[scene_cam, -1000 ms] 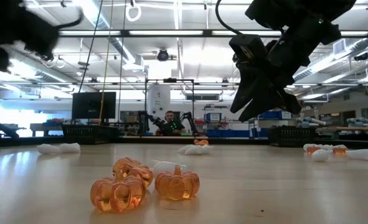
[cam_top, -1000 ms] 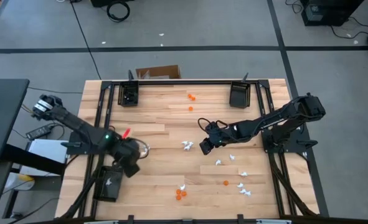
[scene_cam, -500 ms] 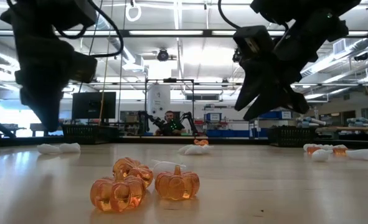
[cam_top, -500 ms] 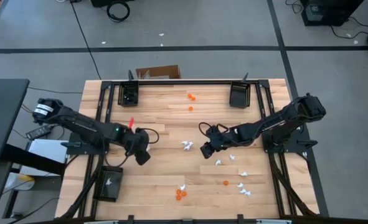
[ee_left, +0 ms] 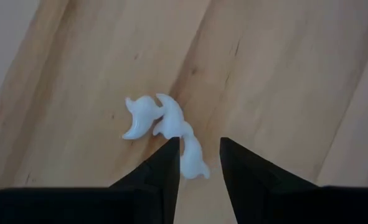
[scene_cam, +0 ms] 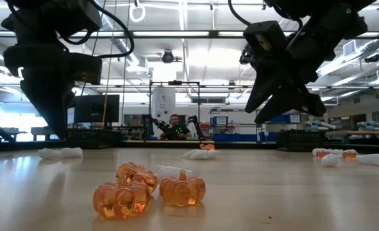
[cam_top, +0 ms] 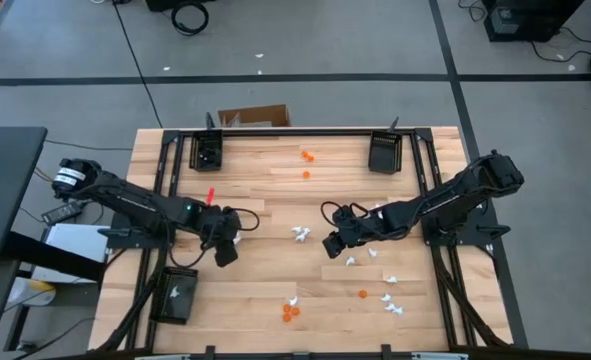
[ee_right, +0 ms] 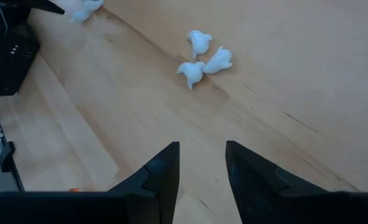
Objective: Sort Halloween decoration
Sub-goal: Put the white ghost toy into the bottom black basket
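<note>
1. Left gripper (cam_top: 225, 250) hovers over the table (cam_top: 265, 190) just beyond the near-left black tray (cam_top: 174, 297), fingers spread a little, nothing between them. The left wrist view shows three white ghosts (ee_left: 165, 130) right off its fingertips (ee_left: 171, 149), so this looks like the approach for a pick.
2. Three orange pumpkins (cam_top: 291, 312) sit well right of that tray along the near edge, untouched.
3. A white ghost cluster (cam_top: 300, 234) lies mid-table, further right again.
4. Right gripper (cam_top: 332, 243) hangs just right of that cluster, fingers parted and empty, the ghosts ahead in its wrist view.
5. More white pieces (cam_top: 388, 295) scatter farthest right of the tray.
6. My read: sorting is early. Next, each gripper needs to drop and close squarely on one ghost.
</note>
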You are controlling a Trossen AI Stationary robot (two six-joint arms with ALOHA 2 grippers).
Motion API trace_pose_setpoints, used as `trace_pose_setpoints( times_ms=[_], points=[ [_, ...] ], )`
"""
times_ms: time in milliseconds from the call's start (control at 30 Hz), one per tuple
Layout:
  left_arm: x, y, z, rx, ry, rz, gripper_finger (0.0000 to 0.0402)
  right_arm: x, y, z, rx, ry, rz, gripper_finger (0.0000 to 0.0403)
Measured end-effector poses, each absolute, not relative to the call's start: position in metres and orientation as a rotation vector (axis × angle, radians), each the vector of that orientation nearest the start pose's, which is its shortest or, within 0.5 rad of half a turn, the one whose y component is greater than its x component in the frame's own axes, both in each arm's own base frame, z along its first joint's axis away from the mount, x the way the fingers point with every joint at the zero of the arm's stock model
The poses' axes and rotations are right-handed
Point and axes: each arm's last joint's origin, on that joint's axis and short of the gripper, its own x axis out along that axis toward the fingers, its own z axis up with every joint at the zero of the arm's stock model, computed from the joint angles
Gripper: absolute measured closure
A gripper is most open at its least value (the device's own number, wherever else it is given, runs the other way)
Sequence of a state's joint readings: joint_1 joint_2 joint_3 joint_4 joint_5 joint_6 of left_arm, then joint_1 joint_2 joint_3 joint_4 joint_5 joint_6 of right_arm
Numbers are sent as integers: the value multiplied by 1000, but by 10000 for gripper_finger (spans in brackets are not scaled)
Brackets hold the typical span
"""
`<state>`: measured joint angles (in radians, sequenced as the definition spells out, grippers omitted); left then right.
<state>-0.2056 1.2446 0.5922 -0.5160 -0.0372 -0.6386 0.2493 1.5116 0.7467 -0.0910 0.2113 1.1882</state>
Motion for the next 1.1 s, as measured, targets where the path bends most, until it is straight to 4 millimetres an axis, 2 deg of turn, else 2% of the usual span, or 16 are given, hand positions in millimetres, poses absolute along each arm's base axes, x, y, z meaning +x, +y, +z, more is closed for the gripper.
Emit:
trace_pose_setpoints(
  times_ms=[300, 567, 667, 800, 1100],
  points=[
    [199, -41, 163, -371, 1170, 195, 273, 278, 65, 168, 932, 731, -463, 265],
    [190, -40, 148, -405, 1196, 225, 205, 278, 65, 168, 944, 730, -467, 265],
    [191, -40, 147, -409, 1180, 219, 191, 278, 65, 168, 960, 727, -474, 265],
    [192, -40, 147, -385, 1165, 194, 195, 278, 65, 168, 961, 727, -474, 265],
    [185, -46, 133, -363, 1137, 147, 221, 278, 65, 168, 981, 723, -483, 265]
  ],
)
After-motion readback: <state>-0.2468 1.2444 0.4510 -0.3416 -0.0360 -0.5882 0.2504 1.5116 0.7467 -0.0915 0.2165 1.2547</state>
